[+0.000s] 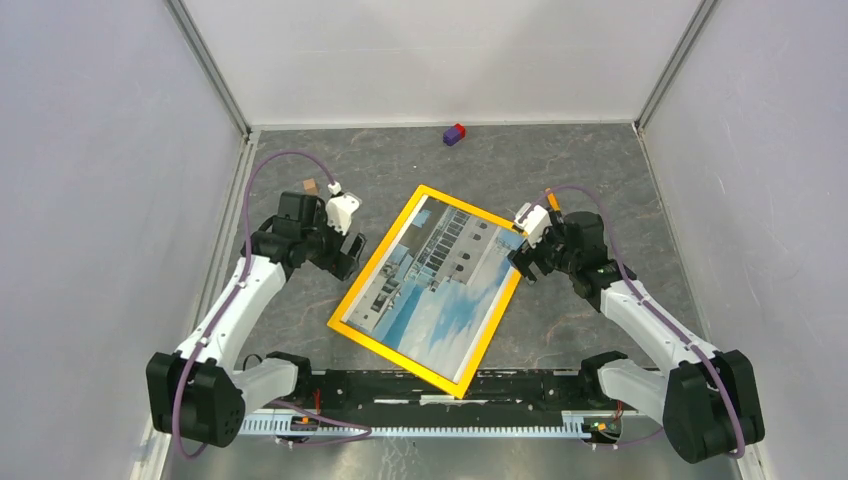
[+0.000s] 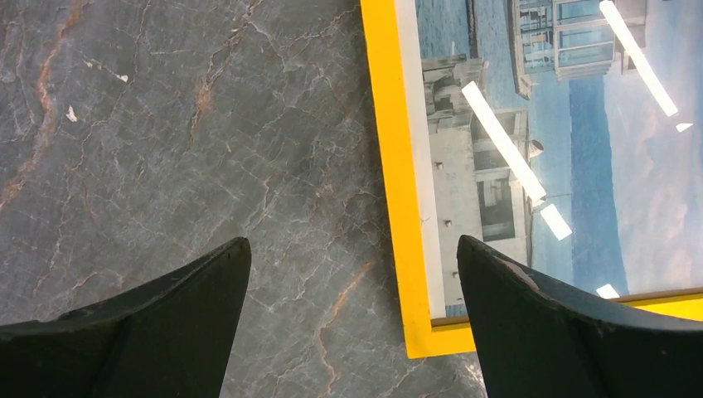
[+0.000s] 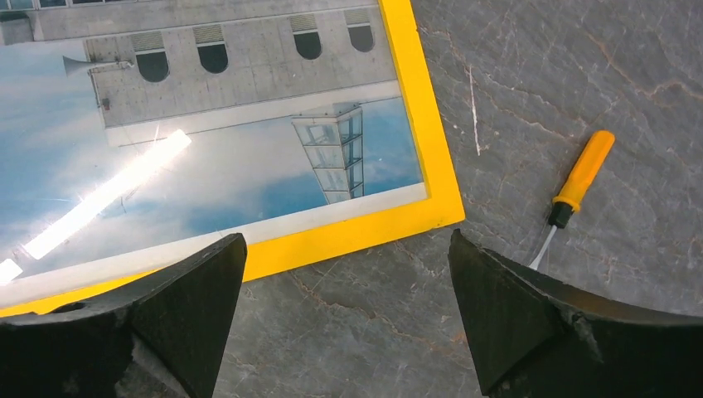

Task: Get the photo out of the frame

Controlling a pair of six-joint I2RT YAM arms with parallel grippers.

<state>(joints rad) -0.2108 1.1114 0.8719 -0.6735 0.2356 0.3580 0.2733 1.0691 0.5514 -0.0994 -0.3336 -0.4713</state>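
The frame lies flat and face up in the middle of the table, turned at an angle, with a narrow yellow-orange border. Inside it, under reflections of the lights, the photo shows a white building, water and blue sky. My left gripper hangs open above the frame's left edge; in the left wrist view the gripper straddles the border near a corner, beside the photo. My right gripper is open just off the frame's right corner, and between its fingertips are the frame's border and bare table.
An orange-handled screwdriver lies on the table right of the frame. A purple and red block sits near the back wall, and a small brown cube lies behind the left arm. White walls enclose the grey marbled table.
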